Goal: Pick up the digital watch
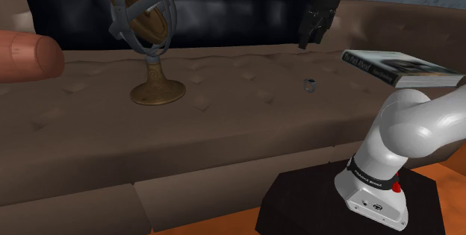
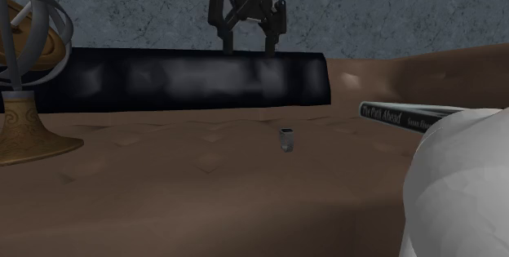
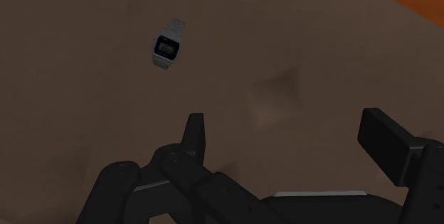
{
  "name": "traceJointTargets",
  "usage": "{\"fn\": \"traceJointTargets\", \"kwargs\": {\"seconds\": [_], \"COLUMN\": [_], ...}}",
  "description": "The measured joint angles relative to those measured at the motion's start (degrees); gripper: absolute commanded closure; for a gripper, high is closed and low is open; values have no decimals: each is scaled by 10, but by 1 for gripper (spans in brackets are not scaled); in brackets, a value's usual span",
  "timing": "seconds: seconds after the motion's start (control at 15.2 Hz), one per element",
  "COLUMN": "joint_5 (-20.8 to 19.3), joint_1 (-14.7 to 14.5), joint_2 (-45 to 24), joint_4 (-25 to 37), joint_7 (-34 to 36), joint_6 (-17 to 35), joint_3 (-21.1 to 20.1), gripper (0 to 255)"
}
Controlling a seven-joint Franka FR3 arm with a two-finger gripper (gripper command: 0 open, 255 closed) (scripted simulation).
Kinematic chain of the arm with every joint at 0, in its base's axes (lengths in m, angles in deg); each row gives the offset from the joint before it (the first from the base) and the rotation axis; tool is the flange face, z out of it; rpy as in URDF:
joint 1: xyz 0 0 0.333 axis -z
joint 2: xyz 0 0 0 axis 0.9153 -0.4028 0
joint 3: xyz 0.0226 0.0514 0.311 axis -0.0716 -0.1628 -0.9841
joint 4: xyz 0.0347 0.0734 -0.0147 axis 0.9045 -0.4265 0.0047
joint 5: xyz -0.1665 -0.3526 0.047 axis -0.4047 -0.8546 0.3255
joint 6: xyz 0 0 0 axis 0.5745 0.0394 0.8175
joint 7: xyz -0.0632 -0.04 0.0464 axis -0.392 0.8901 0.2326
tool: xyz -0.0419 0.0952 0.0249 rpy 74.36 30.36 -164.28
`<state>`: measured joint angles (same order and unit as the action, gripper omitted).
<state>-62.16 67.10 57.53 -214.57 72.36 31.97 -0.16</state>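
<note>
I read the hand as released: its two black fingers stand apart with nothing between them. The hand hangs in the air over the brown sofa seat, in front of the black back cushion. The digital watch, silver-grey with a dark face, lies on the seat below the hand, clear of both fingers. In the shoulder view, a book sits near the watch on its right, and a brass armillary sphere stands well apart on its left.
</note>
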Motion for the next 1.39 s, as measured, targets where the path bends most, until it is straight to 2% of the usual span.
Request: {"fn": "traceJointTargets", "kwargs": {"seconds": [0.2, 0.92, 1.39], "joint_5": [-4, -51, -59], "joint_1": [5, 61, 66], "joint_2": [-4, -41, -56], "joint_4": [-15, -133, -177], "joint_7": [-5, -48, -51], "joint_6": [13, 115, 171], "joint_3": [11, 108, 122], "gripper": [0, 0, 0]}}
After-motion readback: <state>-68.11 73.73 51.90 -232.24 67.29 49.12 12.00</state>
